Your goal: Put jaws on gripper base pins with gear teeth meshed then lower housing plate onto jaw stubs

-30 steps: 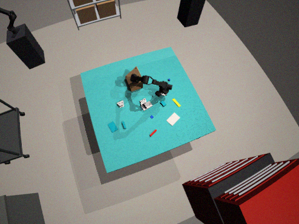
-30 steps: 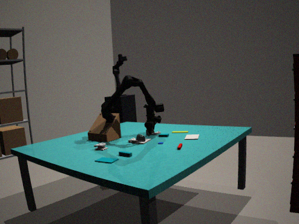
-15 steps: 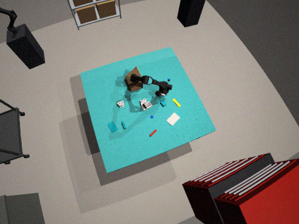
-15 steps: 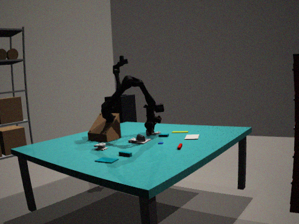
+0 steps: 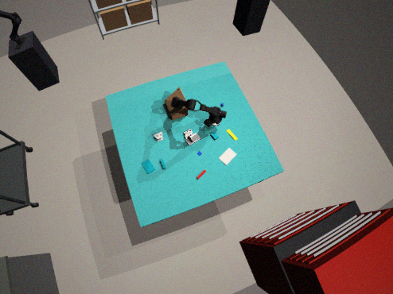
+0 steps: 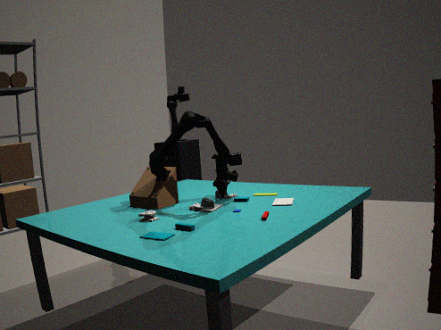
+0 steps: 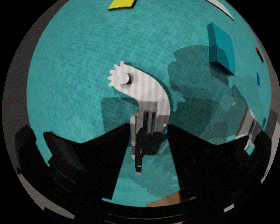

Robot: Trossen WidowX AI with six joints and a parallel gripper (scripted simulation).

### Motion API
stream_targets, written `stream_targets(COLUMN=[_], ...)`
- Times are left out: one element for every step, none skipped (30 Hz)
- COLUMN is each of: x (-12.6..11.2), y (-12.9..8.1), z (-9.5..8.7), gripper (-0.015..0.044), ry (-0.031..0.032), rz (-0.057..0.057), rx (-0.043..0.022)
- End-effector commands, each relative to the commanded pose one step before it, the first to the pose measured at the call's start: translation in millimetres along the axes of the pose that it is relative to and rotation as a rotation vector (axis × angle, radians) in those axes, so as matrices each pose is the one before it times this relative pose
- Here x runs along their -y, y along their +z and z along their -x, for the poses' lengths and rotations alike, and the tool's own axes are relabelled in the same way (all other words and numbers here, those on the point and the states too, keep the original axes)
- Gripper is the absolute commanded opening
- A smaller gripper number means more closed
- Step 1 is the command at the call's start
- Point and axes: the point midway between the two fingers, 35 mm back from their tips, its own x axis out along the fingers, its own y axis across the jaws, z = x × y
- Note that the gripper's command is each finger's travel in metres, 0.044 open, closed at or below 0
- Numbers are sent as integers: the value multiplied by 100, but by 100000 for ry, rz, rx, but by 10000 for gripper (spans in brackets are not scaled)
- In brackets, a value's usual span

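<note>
So the white, curved, gear-toothed jaw (image 5: pixel 215 124) (image 6: pixel 231 195) (image 7: pixel 160 97) lies on the teal table (image 5: pixel 207 194) (image 6: pixel 178 253) (image 7: pixel 75 90), its toothed end at 11 o'clock in the wrist view. The black gripper (image 5: pixel 208 123) (image 6: pixel 221 193) (image 7: pixel 149 127) straddles its grey-and-black upright part, fingers partly spread; I can't see contact on both sides. My guess is that's the chosen grip because it leaves teeth and round stub free for meshing.

From the jaw in the top view, a teal block (image 5: pixel 214 137) (image 6: pixel 241 199) (image 7: pixel 220 47) is close by at 6 o'clock, so I'd lift before going sideways. The white-and-grey assembly (image 5: pixel 191 137) (image 6: pixel 207 206) at 8 looks like the gripper base, handy for seating. Farther out, a yellow bar (image 5: pixel 231 134) (image 6: pixel 265 194) (image 7: pixel 122 4) sits at 4, an off-white card (image 5: pixel 227 156) (image 6: pixel 283 202) at 5, both probably just bystanders.
</note>
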Motion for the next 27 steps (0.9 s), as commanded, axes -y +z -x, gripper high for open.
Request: stream_targets(x=[-2, 0, 0, 0, 0, 0, 0, 0, 0, 0, 0, 0, 0, 0, -2, -7, -11, -13, -12, -11, -11, -10, -9, -8, -8, -7, -6], y=[0, 0, 0, 0, 0, 0, 0, 0, 0, 0, 0, 0, 0, 0, 7, 21, 34, 37, 34, 30, 27, 23, 20, 16, 13, 9, 6], z=[1, 0, 0, 0, 0, 0, 0, 0, 0, 0, 0, 0, 0, 0, 53, 158, 265, 319, 320, 321, 322, 323, 325, 326, 327, 327, 328], gripper=[138, 134, 134, 134, 134, 134, 134, 134, 134, 134, 134, 134, 134, 134, 134, 134, 134, 134, 134, 134, 134, 134, 134, 134, 134, 134, 134], ry=[16, 0, 0, 0, 0, 0, 0, 0, 0, 0, 0, 0, 0, 0, 3, 7, 12, 13, 11, 10, 9, 7, 6, 4, 3, 2, 0], rz=[-7, 0, 0, 0, 0, 0, 0, 0, 0, 0, 0, 0, 0, 0, 5, 15, 26, 31, 31, 30, 30, 30, 30, 30, 29, 29, 29], rx=[-2, 0, 0, 0, 0, 0, 0, 0, 0, 0, 0, 0, 0, 0, 4, 12, 20, 23, 22, 21, 20, 19, 18, 17, 16, 15, 14])
